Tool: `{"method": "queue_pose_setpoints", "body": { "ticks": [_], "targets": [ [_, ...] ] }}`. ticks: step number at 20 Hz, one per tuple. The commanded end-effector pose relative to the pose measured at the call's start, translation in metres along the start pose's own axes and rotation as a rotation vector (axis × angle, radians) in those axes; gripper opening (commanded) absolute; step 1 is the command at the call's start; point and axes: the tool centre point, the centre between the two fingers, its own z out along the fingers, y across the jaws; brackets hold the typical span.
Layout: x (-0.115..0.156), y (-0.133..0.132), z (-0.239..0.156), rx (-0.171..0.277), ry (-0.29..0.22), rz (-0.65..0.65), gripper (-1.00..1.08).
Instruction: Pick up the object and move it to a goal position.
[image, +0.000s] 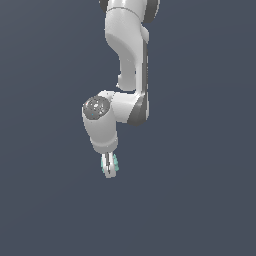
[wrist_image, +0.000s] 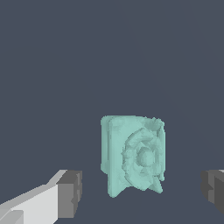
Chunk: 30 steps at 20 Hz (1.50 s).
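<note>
Nothing else sits on the plain dark grey-blue surface (image: 200, 210) around the white robot arm (image: 127, 60), which reaches down from twelve o'clock. The small pale teal squarish block (wrist_image: 133, 155) with a raised ring pattern lies ring-face up, slightly longer than wide. It sits between the spread dark-padded gripper (wrist_image: 142, 190) fingers (wrist_image: 70, 192), touching neither.

object (wrist_image: 133, 155): matt mint, rough and lumpy
fingers (wrist_image: 70, 193): dull grey pads
arm (image: 125, 60): smooth glossy white shell
</note>
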Motion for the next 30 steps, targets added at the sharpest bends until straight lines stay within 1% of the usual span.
{"method": "queue_pose_setpoints", "body": {
  "ticks": [1,4,11,16,17,30],
  "targets": [
    [0.000,0.000,0.002,0.000,0.000,0.000,1.00],
    [0.000,0.000,0.011,0.000,0.000,0.001,1.00],
    [0.000,0.001,0.046,0.000,0.000,0.005,1.00],
    [0.000,0.000,0.050,0.000,0.000,0.005,1.00],
    [0.000,0.000,0.050,0.000,0.000,0.005,-1.00],
    [0.001,0.001,0.048,0.000,0.000,0.005,-1.00]
  ]
}}
